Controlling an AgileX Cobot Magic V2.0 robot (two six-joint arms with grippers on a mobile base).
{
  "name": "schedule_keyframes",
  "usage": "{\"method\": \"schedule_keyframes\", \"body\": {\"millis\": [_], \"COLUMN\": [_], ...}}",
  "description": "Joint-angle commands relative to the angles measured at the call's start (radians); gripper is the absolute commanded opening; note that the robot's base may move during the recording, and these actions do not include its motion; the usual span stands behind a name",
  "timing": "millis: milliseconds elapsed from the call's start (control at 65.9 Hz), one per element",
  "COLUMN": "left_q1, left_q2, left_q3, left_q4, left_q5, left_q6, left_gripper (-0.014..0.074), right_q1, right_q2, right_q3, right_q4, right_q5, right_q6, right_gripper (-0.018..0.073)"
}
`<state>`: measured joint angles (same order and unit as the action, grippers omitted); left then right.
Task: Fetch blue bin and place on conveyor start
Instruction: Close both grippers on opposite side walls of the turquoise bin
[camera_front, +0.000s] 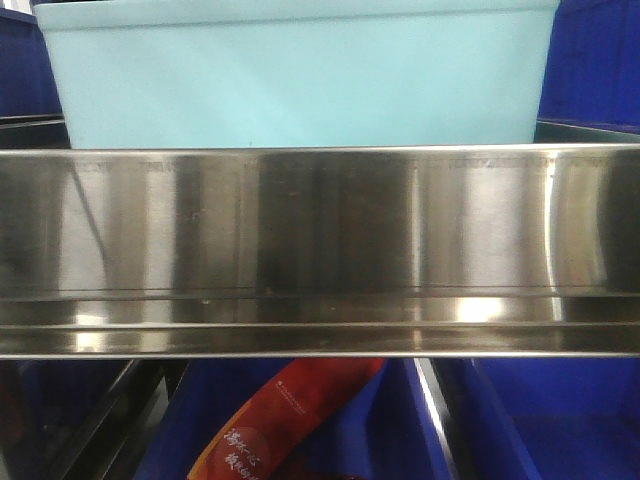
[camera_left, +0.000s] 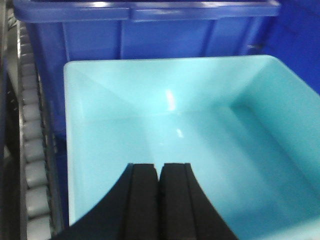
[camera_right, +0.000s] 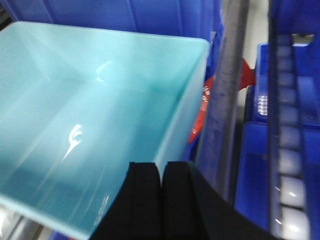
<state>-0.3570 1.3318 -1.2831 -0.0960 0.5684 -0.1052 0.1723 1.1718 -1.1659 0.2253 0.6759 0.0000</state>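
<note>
Turquoise blue bin (camera_front: 300, 80), one only, sits on the steel shelf (camera_front: 320, 250) at 12 o'clock, stored in front of a dark blue bin (camera_left: 150, 30), not yet fetched. Two grippers at 6 o'clock over its near rim: left gripper (camera_left: 160, 172) and right gripper (camera_right: 162, 172). Both have jaws pressed together, gripping nothing, likely lining up. No conveyor start in view.
</note>
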Motion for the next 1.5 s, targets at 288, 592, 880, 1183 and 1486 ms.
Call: {"method": "schedule_keyframes", "body": {"millis": [288,592,880,1183,1486], "left_q1": [-0.019,-0.015,-0.015,-0.009,0.033], "left_q2": [0.225,0.236,0.252,0.321,0.359], "left_q3": [-0.265,-0.266,-0.266,-0.266,-0.266], "left_q4": [0.3,0.348,0.355,0.353,0.339], "left_q5": [0.213,0.201,0.209,0.209,0.222], "left_q6": [-0.351,-0.351,-0.351,-0.353,-0.353], "left_gripper": [-0.0111,-0.0111,0.0266,0.0307,0.0307], "right_q1": [0.128,0.128,0.128,0.128,0.128], "right_q2": [0.308,0.449,0.466,0.497,0.544], "right_q3": [-0.323,-0.475,-0.486,-0.484,-0.484], "right_q4": [-0.361,-0.379,-0.388,-0.388,-0.386], "right_q5": [0.207,0.328,0.347,0.363,0.363], "right_q6": [0.442,0.459,0.464,0.464,0.464], "right_gripper": [-0.0141,-0.0141,0.0164,0.0221,0.0221]}}
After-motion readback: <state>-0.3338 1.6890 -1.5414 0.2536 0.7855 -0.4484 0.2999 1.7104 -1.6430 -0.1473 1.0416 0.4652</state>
